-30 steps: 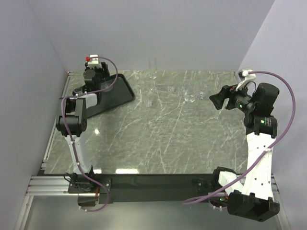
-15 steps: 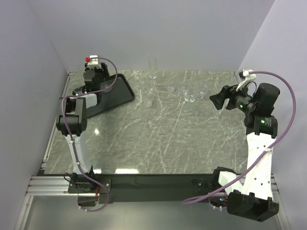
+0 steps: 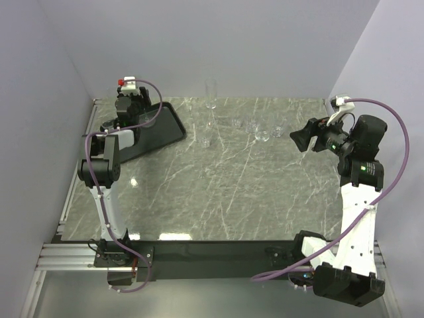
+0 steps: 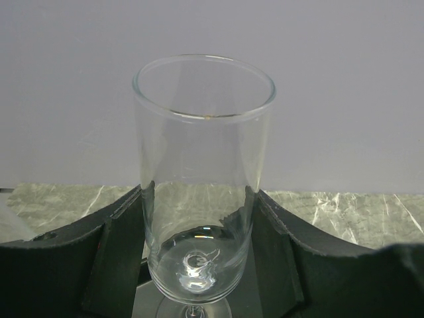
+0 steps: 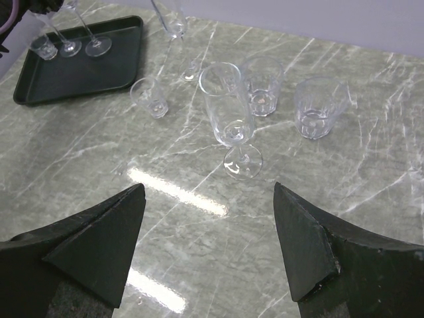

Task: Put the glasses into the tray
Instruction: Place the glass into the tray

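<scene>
The left hand (image 4: 199, 202) clamps a clear stemmed flute glass (image 4: 202, 132) upright between its fingers, over the black shallow rectangular tray (image 3: 169, 129) at the far left of the grey-green marbled counter (image 5: 371, 165). The right hand (image 5: 209, 191) gapes wide and holds nothing, poised above the counter. Ahead of it stand a clear wine glass (image 5: 232, 126), two faceted tumblers (image 5: 262, 86) and a small shot glass (image 5: 151, 98). Two more glasses (image 5: 69, 45) stand in the tray.

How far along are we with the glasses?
Done: a tumbler and a stemmed glass stand in the tray. In hand: left claw grips a flute at the tray; right claw open, empty. Left: at least five on the table, wine glass nearest the right claw.
</scene>
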